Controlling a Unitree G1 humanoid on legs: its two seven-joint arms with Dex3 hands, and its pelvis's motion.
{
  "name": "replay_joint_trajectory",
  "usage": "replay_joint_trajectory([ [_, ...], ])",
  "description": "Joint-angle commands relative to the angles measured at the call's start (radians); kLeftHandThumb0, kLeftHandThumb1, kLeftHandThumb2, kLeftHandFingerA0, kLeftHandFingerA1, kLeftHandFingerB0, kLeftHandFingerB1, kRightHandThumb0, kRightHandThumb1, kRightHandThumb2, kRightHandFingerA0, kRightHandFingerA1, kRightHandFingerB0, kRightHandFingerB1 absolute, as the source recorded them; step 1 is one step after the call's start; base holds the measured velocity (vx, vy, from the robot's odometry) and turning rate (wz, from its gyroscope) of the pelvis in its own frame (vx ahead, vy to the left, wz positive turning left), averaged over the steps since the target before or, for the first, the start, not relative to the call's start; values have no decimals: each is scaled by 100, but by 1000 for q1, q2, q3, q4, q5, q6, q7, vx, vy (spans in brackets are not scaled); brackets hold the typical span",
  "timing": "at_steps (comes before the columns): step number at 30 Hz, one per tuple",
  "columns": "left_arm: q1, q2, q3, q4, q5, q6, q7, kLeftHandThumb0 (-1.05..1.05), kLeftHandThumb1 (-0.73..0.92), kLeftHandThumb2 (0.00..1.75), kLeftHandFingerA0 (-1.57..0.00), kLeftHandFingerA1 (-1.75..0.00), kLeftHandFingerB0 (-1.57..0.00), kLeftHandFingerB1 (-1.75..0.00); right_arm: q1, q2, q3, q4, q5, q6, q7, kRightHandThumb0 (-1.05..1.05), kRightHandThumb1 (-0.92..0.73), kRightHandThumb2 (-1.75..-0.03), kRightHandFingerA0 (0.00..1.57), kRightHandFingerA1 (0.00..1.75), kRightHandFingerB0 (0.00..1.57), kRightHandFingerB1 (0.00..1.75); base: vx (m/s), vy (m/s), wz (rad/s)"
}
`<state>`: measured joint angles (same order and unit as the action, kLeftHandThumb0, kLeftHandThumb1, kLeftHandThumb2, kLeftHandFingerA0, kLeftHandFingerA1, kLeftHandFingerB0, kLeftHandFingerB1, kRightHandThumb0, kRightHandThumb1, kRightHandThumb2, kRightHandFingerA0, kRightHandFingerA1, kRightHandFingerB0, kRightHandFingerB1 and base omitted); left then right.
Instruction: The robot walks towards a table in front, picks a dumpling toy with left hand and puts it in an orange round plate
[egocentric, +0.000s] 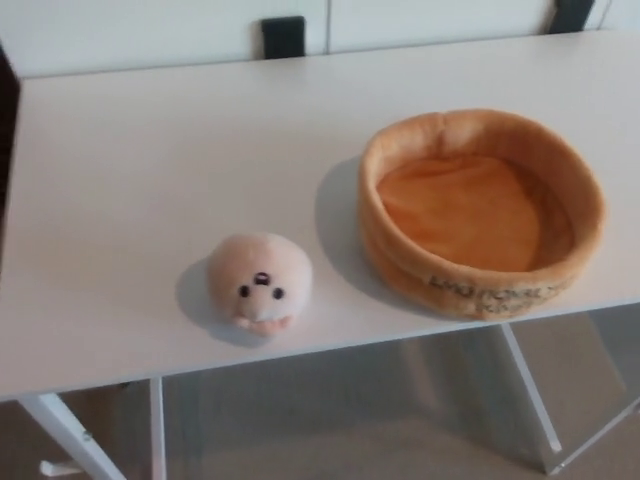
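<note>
- Neither robot hand nor any arm shows in the head view, so their pose and grip cannot be told.
- The dumpling (259, 283) sits on the white surface (140, 180) near its front edge, face forward.
- The plate (481, 212) stands apart to its right, empty.

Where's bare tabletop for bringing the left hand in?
Bare table left of and behind the dumpling toy, and a clear strip between it and the orange plate. The plate's inside is empty. Tightest: the front edge by the toy.
</note>
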<state>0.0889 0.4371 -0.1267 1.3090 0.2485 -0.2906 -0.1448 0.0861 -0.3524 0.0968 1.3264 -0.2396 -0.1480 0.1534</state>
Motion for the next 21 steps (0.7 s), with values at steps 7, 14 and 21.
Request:
replay_joint_trajectory([
  [7,-15,19,3,-65,1,-69,-39,-36,68,61,-74,-56,-29,-31,-16,-25,-9,-8,5,3,12,-40,-71,-62,63,47,52,39,79,30,8],
  [14,143,69,-25,-433,17,-104,-46,-36,63,59,-32,-34,-29,-31,-23,-18,-1,-3,-1,10,11,-40,-70,-62,64,47,52,39,32,-84,3],
  [21,490,137,94,-923,9,-258,35,-35,57,57,-40,-39,-30,-30,-23,-23,-3,-9,5,8,15,-40,-71,-61,63,47,51,39,3,-12,1],
])
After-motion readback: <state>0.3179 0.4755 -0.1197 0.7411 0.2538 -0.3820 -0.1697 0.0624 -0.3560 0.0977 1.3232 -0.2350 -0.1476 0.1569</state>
